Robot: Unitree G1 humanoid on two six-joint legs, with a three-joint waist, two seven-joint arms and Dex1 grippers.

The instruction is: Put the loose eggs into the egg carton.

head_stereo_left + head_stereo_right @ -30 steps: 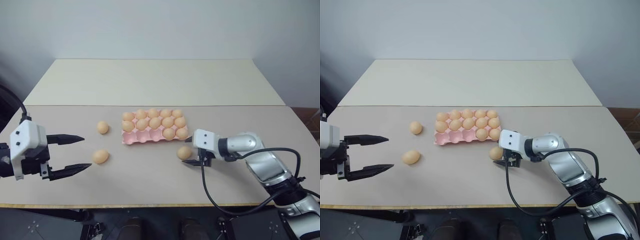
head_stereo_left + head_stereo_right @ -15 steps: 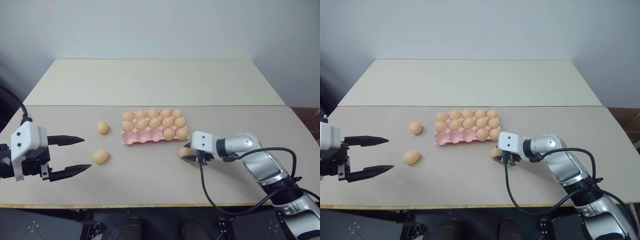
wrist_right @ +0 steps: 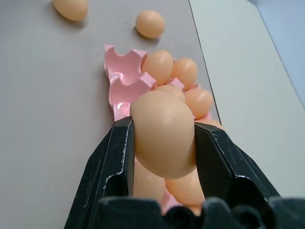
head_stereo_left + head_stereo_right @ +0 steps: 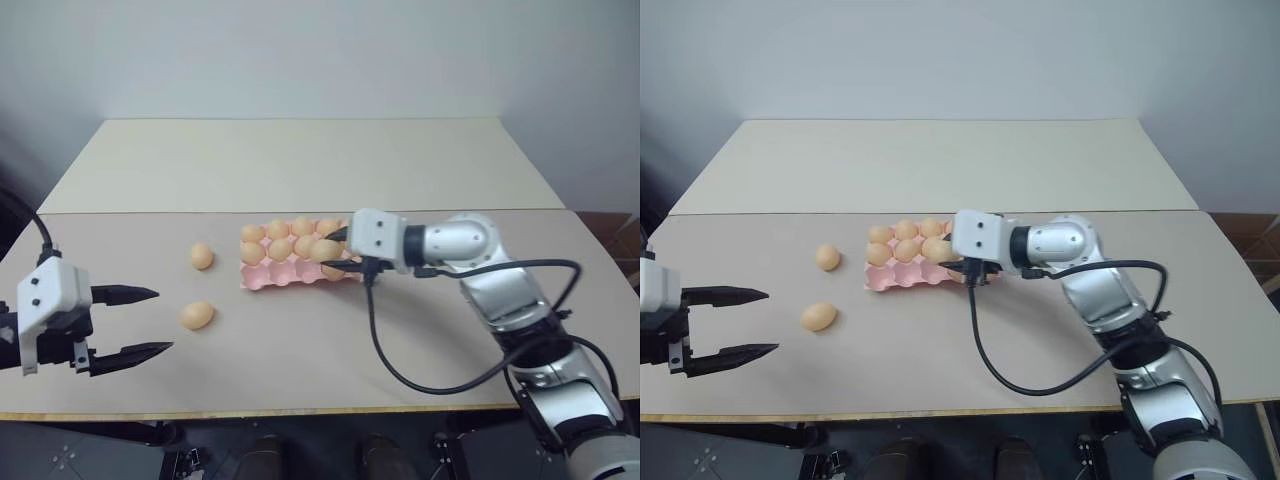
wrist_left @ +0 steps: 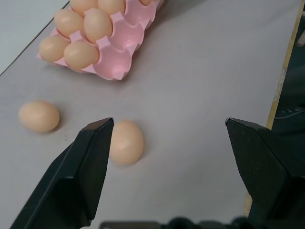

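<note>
The pale pink egg carton lies mid-table with most cups filled and its near-left cups bare. My right gripper hovers over the carton's near right part, shut on a light orange-tan egg pinched between both fingers. Two loose eggs lie on the table left of the carton, one farther back and one nearer. My left gripper is open and empty, low at the left, just left of the nearer egg, which sits by one finger in the left wrist view.
The table is two tan tops joined along a seam behind the carton. A black cable loops from my right wrist over the near table. The front edge is close to my left gripper.
My right gripper has shut on the egg that lay in front of the carton's right end and carried it up and left over the carton. My left gripper stays open and has barely moved.
</note>
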